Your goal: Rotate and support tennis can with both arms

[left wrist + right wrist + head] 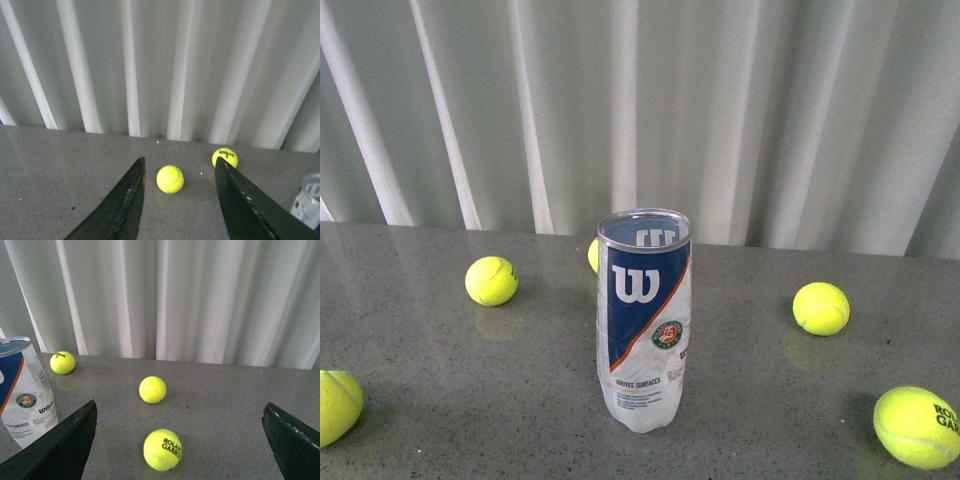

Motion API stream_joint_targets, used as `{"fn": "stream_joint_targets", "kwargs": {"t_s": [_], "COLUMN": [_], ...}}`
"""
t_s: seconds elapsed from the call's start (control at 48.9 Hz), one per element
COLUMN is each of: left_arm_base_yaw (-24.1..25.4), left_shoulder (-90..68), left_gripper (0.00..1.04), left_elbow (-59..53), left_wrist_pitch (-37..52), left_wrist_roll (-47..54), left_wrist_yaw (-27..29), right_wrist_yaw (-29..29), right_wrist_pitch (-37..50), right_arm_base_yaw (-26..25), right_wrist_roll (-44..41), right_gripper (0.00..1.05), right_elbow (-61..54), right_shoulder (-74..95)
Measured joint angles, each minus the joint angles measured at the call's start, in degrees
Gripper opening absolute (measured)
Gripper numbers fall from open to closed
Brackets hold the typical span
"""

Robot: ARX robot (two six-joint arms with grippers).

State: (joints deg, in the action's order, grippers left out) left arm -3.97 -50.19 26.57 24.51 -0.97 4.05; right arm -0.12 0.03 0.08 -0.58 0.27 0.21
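The tennis can (pixel 644 320) stands upright and empty in the middle of the grey table, its navy label with the white W facing me. It also shows at one edge of the left wrist view (pixel 309 199) and of the right wrist view (pixel 25 390). Neither arm shows in the front view. My left gripper (pixel 179 167) is open and empty, its black fingers (pixel 120 205) apart over the table, well away from the can. My right gripper (pixel 180 412) is open wide and empty, with the can just beyond one finger (pixel 60 445).
Several yellow tennis balls lie on the grey table (pixel 440 380): one at the left (pixel 491 281), one at the right (pixel 821 308), one near right (pixel 917 427), one near left (pixel 335 405), one behind the can (pixel 593 255). A white curtain closes the back.
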Motion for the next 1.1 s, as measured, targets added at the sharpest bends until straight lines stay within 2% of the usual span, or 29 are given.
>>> {"fn": "stream_joint_targets", "kwargs": {"t_s": [0.061, 0.184, 0.614, 1.104], "left_arm_base_yaw": [2.54, 3.82, 3.85, 3.85], "left_shoulder": [1.66, 6.25, 18.51, 29.18], "left_gripper": [0.33, 0.04, 0.04, 0.04], "left_elbow": [-4.24, -10.16, -20.72, -24.44], "left_wrist_pitch": [1.11, 2.82, 1.07, -5.79], "left_wrist_roll": [0.33, 0.48, 0.68, 0.68], "left_wrist_yaw": [-3.69, -3.85, -4.02, -4.02], "right_wrist_yaw": [0.02, 0.02, 0.02, 0.02], "right_wrist_pitch": [0.00, 0.00, 0.00, 0.00], "right_arm_base_yaw": [0.00, 0.00, 0.00, 0.00], "right_wrist_roll": [0.00, 0.00, 0.00, 0.00], "right_gripper": [0.98, 0.98, 0.98, 0.98], "right_elbow": [0.00, 0.00, 0.00, 0.00], "right_shoulder": [0.00, 0.00, 0.00, 0.00]}}
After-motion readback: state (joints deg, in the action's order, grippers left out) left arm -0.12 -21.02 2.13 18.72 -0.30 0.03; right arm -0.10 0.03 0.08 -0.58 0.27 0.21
